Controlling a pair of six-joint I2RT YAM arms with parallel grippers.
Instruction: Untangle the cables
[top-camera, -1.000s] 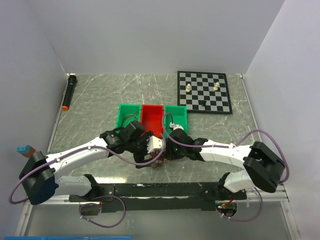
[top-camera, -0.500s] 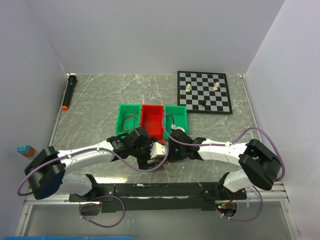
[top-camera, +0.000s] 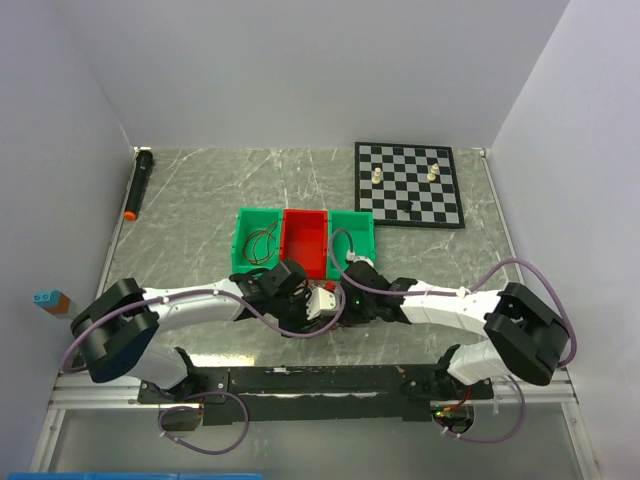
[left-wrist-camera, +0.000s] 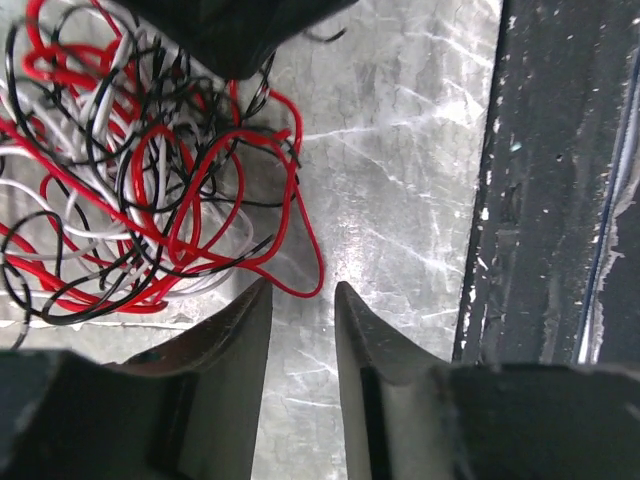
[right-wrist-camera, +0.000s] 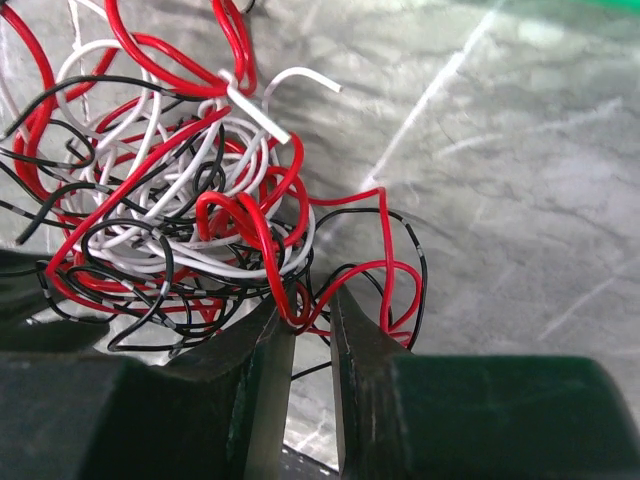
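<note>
So, cables: 1 messy ball of red, white and black wire sat on the table between my 2 grippers.
Right gripper: fingers slightly apart around a couple of red strands at the ball's edge.
Left gripper: fingers slightly apart, held nothing, red loop just past the tips.
Bins: 3 in a row beyond the ball; the left green bin had a few wires in it.

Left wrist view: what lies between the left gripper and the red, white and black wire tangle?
That view shows only bare marbled tabletop; the wire tangle's red loop almost reaches the left gripper.
</note>
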